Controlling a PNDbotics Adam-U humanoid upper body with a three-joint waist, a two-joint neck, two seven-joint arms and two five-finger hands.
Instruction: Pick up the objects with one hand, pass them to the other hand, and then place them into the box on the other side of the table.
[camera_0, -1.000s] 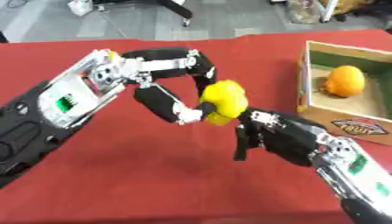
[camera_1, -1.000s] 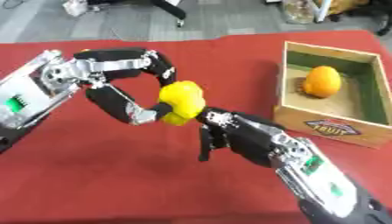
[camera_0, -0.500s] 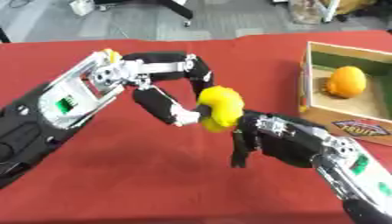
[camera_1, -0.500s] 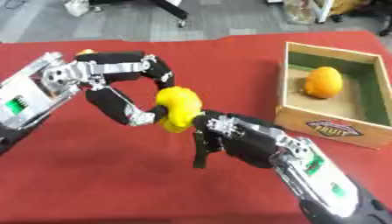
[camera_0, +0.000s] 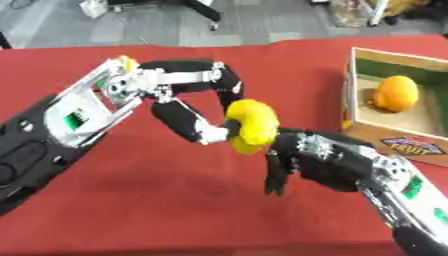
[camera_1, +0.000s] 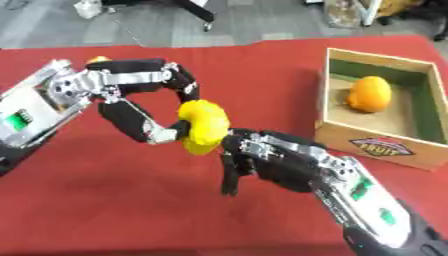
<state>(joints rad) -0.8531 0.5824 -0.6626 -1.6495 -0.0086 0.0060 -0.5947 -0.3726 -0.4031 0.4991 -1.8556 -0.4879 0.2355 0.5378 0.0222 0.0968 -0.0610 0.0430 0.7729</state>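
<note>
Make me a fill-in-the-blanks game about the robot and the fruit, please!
1. The left hand holds a fruit coloured ____.
2. The orange fruit lies inside the wooden ____.
3. The tablecloth is coloured ____.
4. The right hand, just beside the yellow fruit, has its fingers pointing ____.

Missing words: yellow; box; red; down

Fruit (camera_1: 368, 93) in box (camera_1: 420, 117), table's (camera_1: 105, 200) rt.

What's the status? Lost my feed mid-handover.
Left hand shut on yellow fruit. Right hand open beside it. Orange in wooden box.
</note>
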